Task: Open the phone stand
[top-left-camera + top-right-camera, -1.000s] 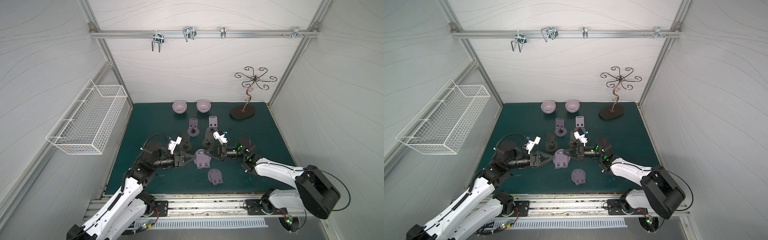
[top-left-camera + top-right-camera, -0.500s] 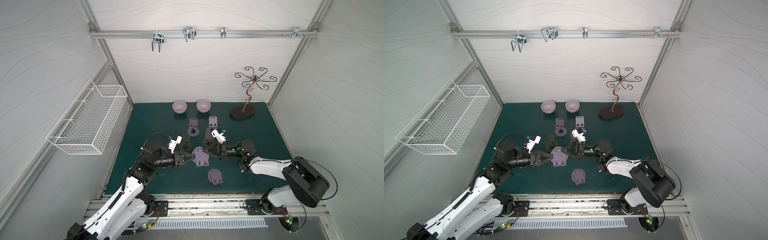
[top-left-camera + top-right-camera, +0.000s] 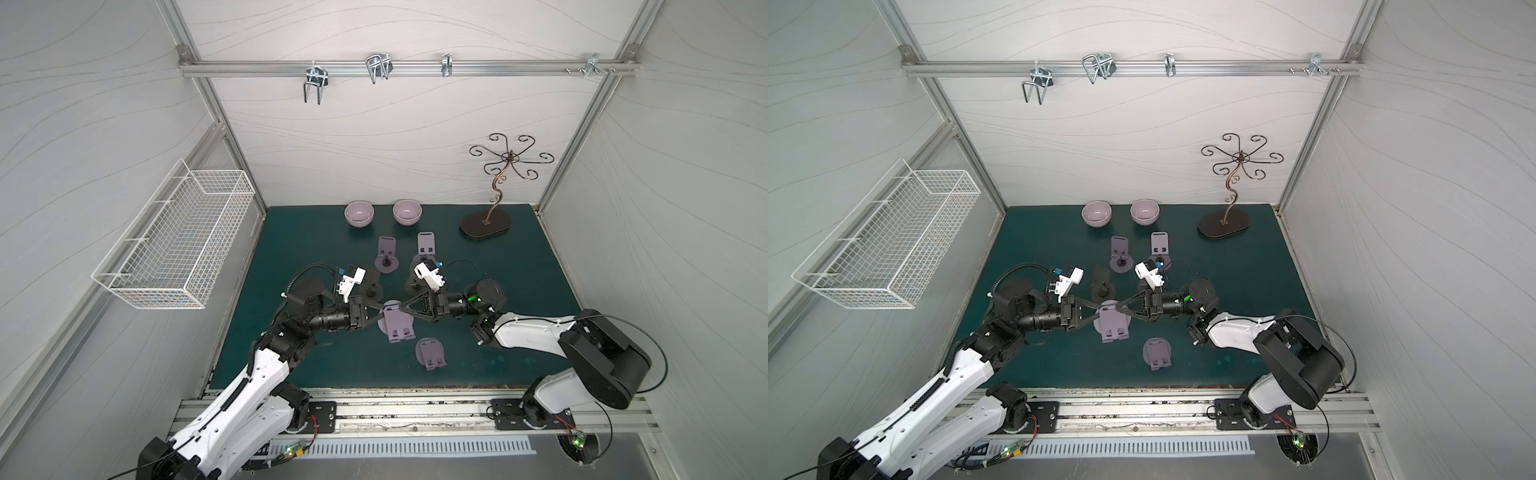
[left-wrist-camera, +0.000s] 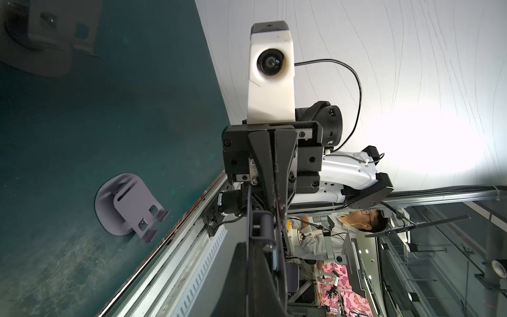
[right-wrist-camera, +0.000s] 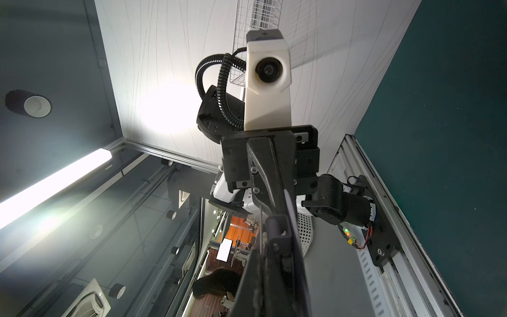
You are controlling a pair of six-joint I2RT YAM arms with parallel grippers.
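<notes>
The phone stand (image 3: 397, 325) is lilac, a round base with a flat slotted plate, and it hangs just above the green mat between both arms; it shows in both top views (image 3: 1113, 323). My left gripper (image 3: 383, 311) is shut on its left edge and my right gripper (image 3: 402, 308) is shut on its top right, tips almost meeting. The left wrist view shows my left gripper (image 4: 264, 247) pinching a lilac part of the stand (image 4: 260, 225). In the right wrist view my right gripper (image 5: 274, 255) clamps the stand (image 5: 277, 225) the same way.
A folded lilac stand (image 3: 432, 353) lies near the front. Opened stands (image 3: 386, 254) (image 3: 426, 245) and darker ones (image 3: 371, 286) stand behind the arms. Two bowls (image 3: 359, 214) (image 3: 407, 212) and a jewellery tree (image 3: 485, 227) line the back. A wire basket (image 3: 178, 245) hangs on the left wall.
My left gripper's jaws have closed onto the stand, which the right gripper was holding before. The stand and right arm have shifted slightly left.
</notes>
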